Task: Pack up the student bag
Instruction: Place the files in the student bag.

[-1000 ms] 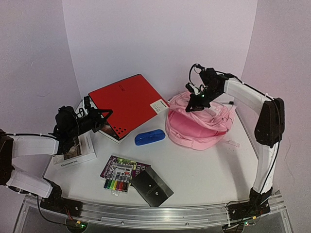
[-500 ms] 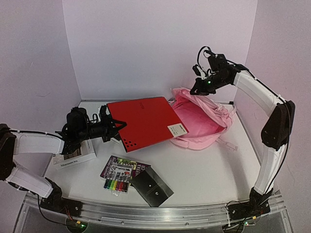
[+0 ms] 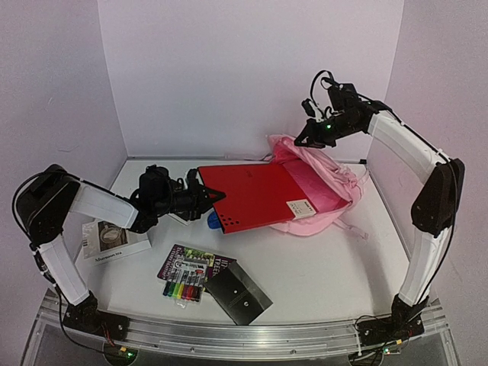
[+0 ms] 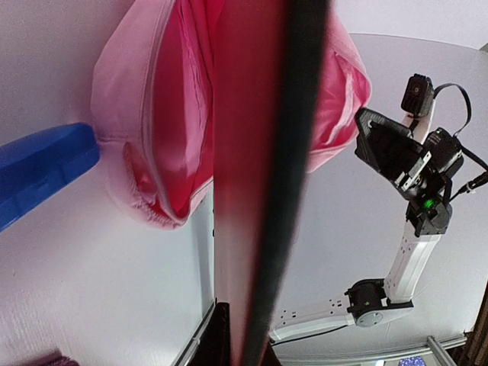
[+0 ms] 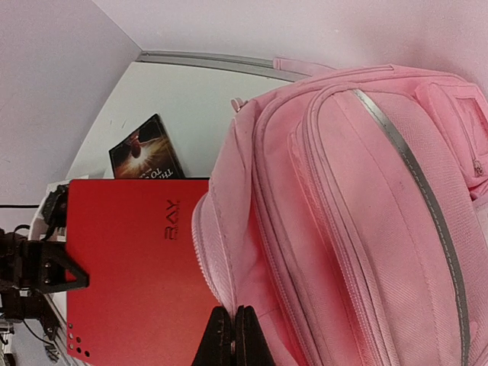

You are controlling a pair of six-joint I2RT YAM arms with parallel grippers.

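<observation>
The pink student bag (image 3: 329,181) lies at the back right, its mouth facing left. My right gripper (image 3: 304,139) is shut on the edge of the bag's opening flap (image 5: 229,252) and holds it raised; its tips show in the right wrist view (image 5: 231,339). My left gripper (image 3: 207,197) is shut on the near-left edge of a red folder (image 3: 255,194) and holds it flat above the table. The folder's right end reaches into the bag's mouth, under the raised flap (image 5: 130,282). In the left wrist view the folder (image 4: 259,191) shows edge-on and points at the bag's pink inside (image 4: 152,114).
A blue case (image 3: 213,222) lies partly under the folder and also shows in the left wrist view (image 4: 38,164). A tea box (image 3: 114,242) is at the left. A marker pack (image 3: 187,276) and a dark grey pouch (image 3: 239,293) lie in front. A dark booklet (image 5: 145,149) lies at the back.
My left gripper has carried the red folder to the right, so its far end is now in the bag's mouth. My right gripper has lifted the flap and holds it up.
</observation>
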